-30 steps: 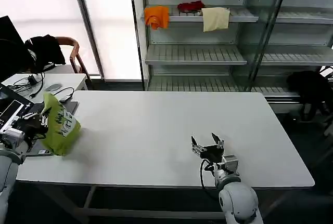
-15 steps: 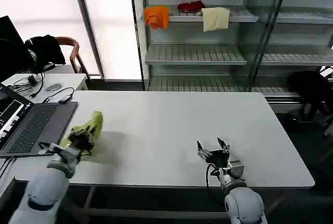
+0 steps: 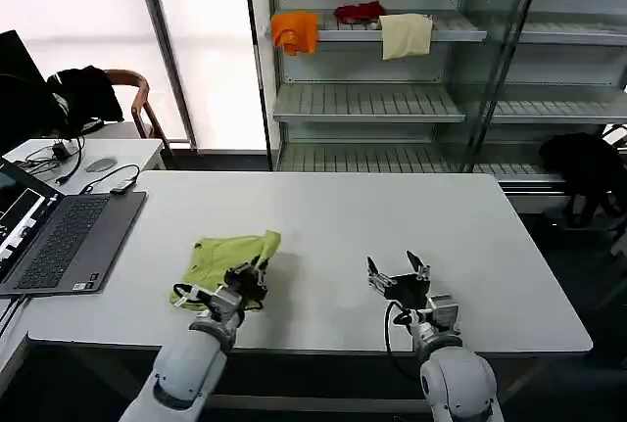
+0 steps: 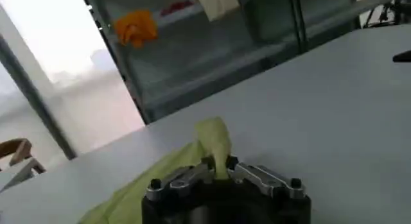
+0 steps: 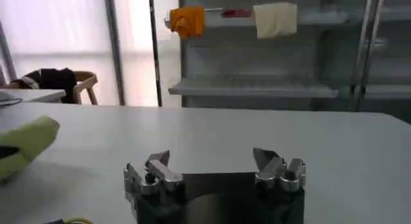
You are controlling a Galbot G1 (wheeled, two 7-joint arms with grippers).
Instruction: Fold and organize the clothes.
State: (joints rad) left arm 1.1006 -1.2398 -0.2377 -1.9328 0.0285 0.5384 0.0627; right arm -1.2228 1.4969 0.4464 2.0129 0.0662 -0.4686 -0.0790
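Jaws of the left gripper [image 3: 247,281] are pinched together on a fold of the lime T-shirt [image 3: 224,257], which lies crumpled on the white worktop [image 3: 323,216] just beside the laptop [image 3: 61,242]. Well apart, the right gripper [image 3: 397,276] hovers low over bare worktop, jaws spread wide, holding nothing.

No readable text, labels, brands, numbers or signs anywhere.

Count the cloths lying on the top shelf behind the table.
3: an orange cloth hanging at the left, a red cloth in the middle, a cream cloth draped at the right.
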